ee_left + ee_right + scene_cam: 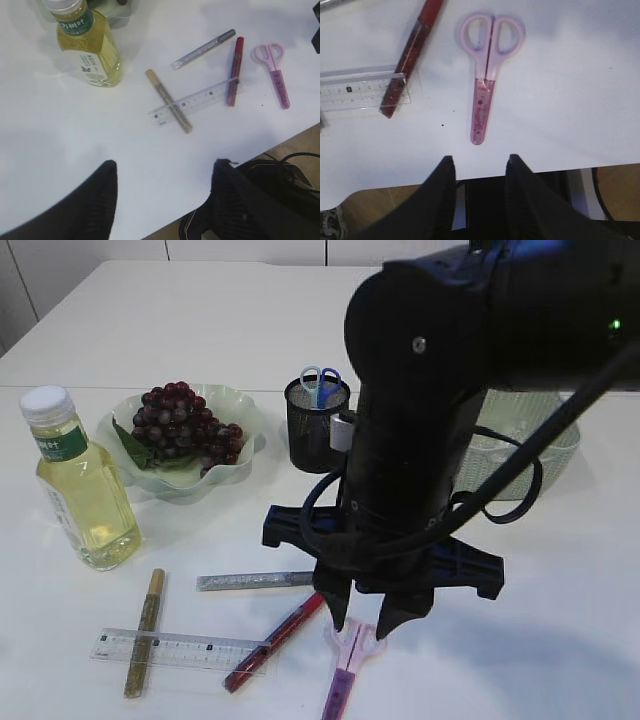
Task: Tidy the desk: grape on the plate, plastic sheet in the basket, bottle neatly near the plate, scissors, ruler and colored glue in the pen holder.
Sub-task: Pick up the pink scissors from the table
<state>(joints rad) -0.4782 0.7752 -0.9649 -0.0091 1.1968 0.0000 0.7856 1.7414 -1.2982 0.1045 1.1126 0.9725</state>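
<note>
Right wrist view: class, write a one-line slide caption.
Open black claw hovers above closed pink plastic scissors on the white table.

Red glue (pixel 412 52) beside scissors (pixel 487 75); right free

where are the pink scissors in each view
Exterior: pink scissors at bottom centre, handles under the right gripper.
Left wrist: upper right.
Right wrist: top centre, handles up.
Shared landmark: red glue stick just left of them, crossing the ruler end.
</note>
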